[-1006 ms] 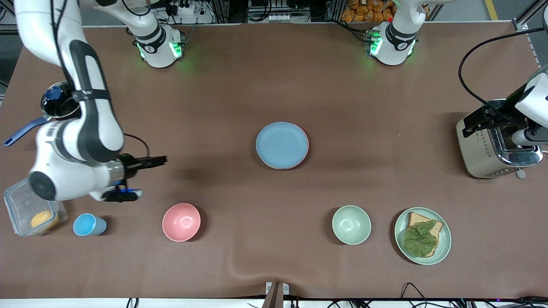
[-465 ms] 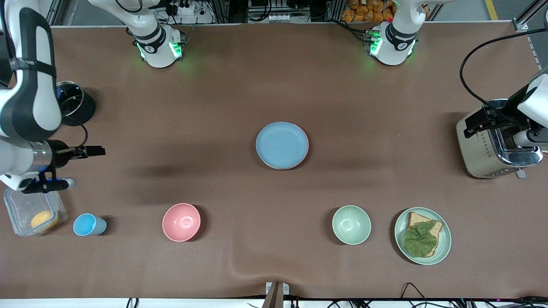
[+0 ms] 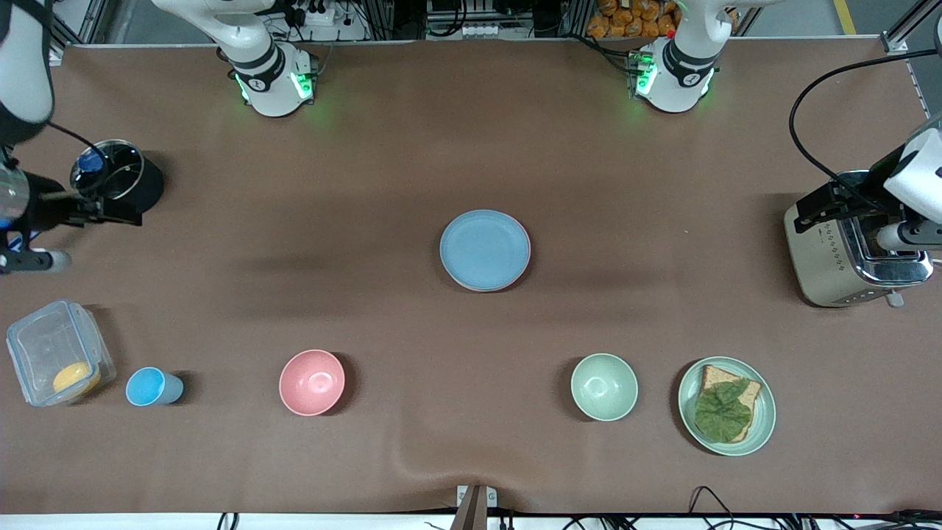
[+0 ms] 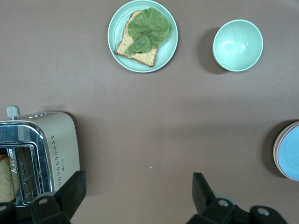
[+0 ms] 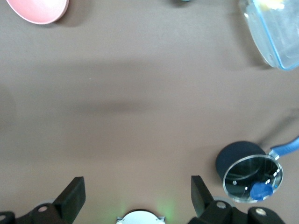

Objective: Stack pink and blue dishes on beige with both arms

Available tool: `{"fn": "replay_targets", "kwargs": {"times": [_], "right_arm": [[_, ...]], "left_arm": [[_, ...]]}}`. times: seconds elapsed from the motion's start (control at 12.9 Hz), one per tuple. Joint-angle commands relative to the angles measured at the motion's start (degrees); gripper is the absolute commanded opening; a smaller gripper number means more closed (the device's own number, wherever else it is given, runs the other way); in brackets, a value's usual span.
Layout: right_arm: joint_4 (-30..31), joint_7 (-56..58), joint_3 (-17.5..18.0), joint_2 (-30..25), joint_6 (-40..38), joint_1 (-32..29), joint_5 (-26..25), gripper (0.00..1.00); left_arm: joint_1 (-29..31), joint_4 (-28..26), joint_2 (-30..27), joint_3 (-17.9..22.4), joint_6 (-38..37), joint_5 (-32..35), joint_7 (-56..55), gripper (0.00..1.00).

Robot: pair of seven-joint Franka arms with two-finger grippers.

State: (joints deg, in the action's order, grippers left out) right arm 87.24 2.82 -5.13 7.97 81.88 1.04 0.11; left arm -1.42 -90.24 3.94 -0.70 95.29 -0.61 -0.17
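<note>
The light blue plate lies at the table's middle as the top of a stack. A pale pink plate's rim peeks out under it. In the left wrist view the blue plate again tops the stack, above the pink rim. No beige plate shows; what lies lower in the stack is hidden. My right gripper hangs open and empty at the right arm's end of the table, beside a black pot; its wrist view shows its jaws wide apart. My left gripper waits open by the toaster.
A toaster stands at the left arm's end. Nearer the camera are a green plate with bread and lettuce, a green bowl, a pink bowl, a blue cup and a clear container. A lidded black pot sits by the right gripper.
The right arm has swung away from the table's middle toward its own end and now hangs by the pot. The left arm and the dishes have not moved.
</note>
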Motion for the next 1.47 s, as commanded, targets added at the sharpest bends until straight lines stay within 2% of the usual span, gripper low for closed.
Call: {"fn": "replay_targets", "kwargs": {"times": [0.0,0.15,1.39], "right_arm": [[2.7,-4.0,2.0,-4.8,-0.1,-0.2,-2.0,1.00],[2.1,-4.1,2.0,-6.0,-0.3,-0.1,-1.2,1.00],[-0.6,-3.6,2.0,-4.9,4.1,1.2,-1.1,1.00]], "left_arm": [[0.8,0.9,0.0,-0.2,-1.2,-0.5,1.4,1.00],[1.0,1.0,0.2,-0.2,-1.2,0.3,1.4,1.00],[1.3,1.1,0.4,-0.3,-1.2,0.3,1.3,1.00]]}}
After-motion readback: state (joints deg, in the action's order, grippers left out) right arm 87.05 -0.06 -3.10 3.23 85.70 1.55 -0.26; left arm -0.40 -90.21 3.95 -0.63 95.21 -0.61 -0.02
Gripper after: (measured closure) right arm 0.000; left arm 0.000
